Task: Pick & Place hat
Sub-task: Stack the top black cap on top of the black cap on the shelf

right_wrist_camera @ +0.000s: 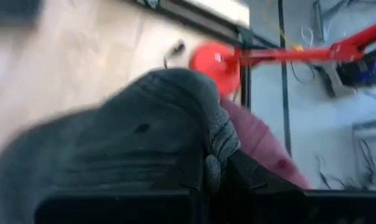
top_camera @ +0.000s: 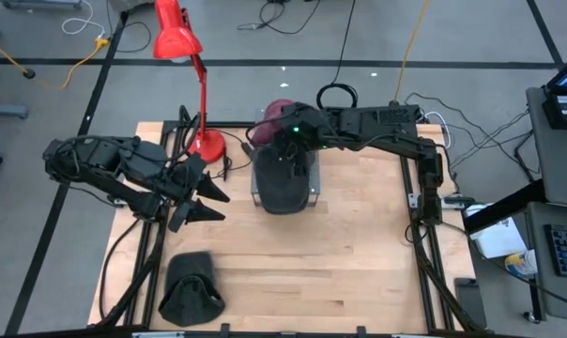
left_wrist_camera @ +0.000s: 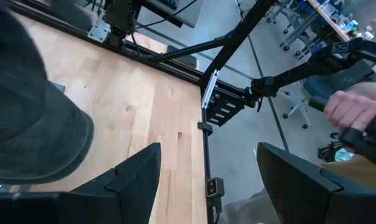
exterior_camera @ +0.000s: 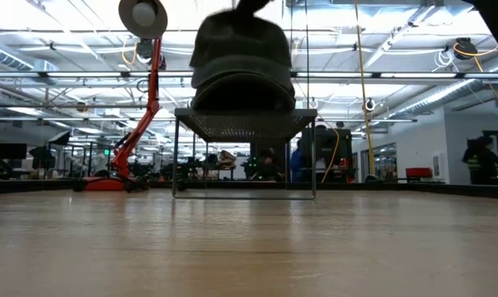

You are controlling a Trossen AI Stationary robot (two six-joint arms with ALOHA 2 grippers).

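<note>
Overhead, near to far. At abt 7 o'clock on the wooden desk [top_camera: 340, 272], close to the front edge, a second dark hat [top_camera: 191, 291] lies flat, untouched.

Further in, at 9 o'clock, the left gripper [top_camera: 201, 200] waits over the desk w/ jaws spread wide and nothing between them.

Centre to 12 o'clock: a small wire stand [exterior_camera: 245, 124] carries the dark hat [top_camera: 282, 183] on top, brim toward the front. The right gripper [top_camera: 285, 139] reaches in from the far right and is over the hat's back edge, jaws pinched shut on a fold of its cloth. A maroon hat [top_camera: 276, 110] shows just behind. At 11 o'clock stands a red lamp [top_camera: 177, 38].

Handling, as a judgement: the hat looks light and soft; the crown will sag and swing when lifted, only the brim seems stiff. Cloth isn't slippery or fragile. Best hold is prob. a bunched fold at the crown's rear or the brim edge; a shallow pinch could slip off.
</note>
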